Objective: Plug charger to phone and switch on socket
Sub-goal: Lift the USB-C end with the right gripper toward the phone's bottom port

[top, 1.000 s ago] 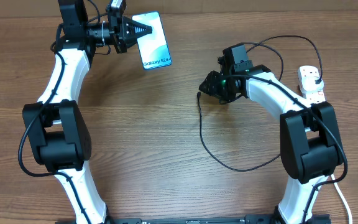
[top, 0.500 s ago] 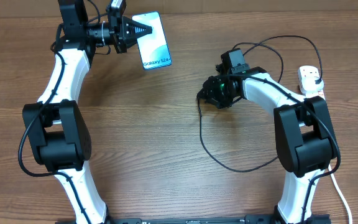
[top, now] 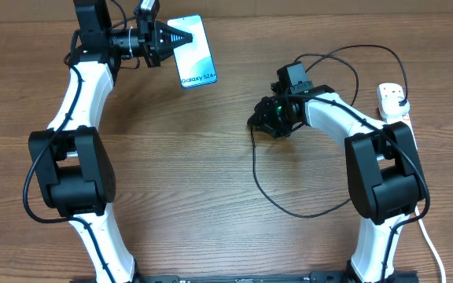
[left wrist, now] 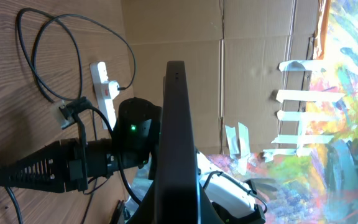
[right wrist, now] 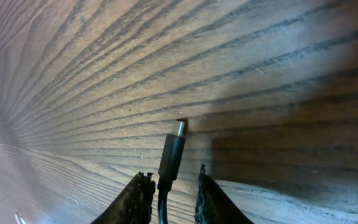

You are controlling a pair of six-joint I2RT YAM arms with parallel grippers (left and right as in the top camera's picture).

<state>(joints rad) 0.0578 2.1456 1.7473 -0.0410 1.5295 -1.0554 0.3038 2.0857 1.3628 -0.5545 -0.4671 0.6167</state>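
Since a second ago the right gripper (top: 261,120) has edged left and towards the near side, settling over the free end of the charger (top: 255,165); the left arm and the phone (top: 199,61) have not shifted. In the right wrist view the jaws stand narrowly apart, straddling the cable just behind the connector tip (right wrist: 172,154), with a gap showing on one side, so it is not clamped yet. The connector's long axis points straight out from the pincer, its metal end low at the table (right wrist: 278,68). The left gripper (top: 187,37) appears closed on the phone's long edge, holding it flat with the screen up. The phone lies well apart, to the left and far side of the connector; its "Galaxy S24" short edge faces the near side, probably the port end. The socket (top: 394,102) sits far right, beyond the right arm.
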